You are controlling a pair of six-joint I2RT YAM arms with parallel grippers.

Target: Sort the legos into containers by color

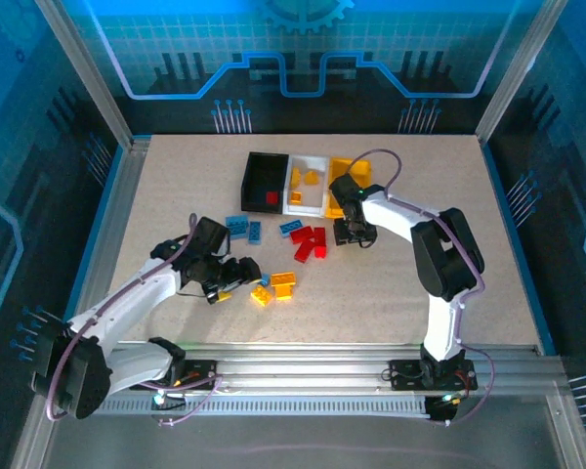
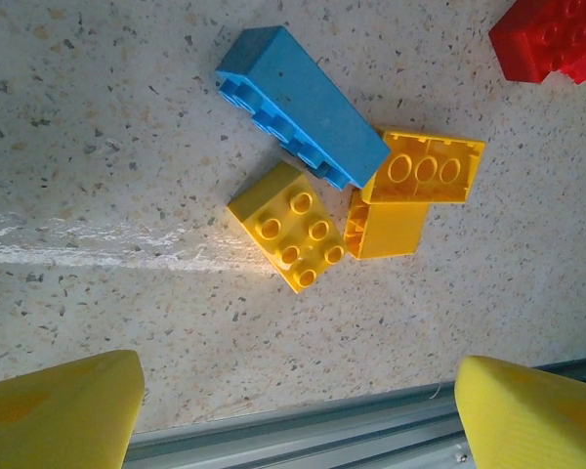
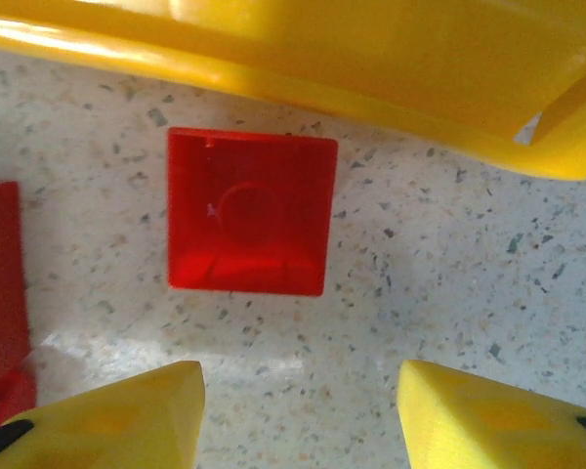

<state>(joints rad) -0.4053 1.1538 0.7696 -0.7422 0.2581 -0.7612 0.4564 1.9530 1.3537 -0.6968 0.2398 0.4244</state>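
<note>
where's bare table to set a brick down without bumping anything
Bare table right of the right arm, and the far left corner beside the black bin. Crowded mid-table: legos scattered in front of the bins.

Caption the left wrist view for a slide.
Open left gripper above a long blue plastic brick, a yellow studded brick and two orange bricks.

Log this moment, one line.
left gripper open, over yellow brick | right gripper open, over upturned red brick by yellow bin | nothing held
</note>
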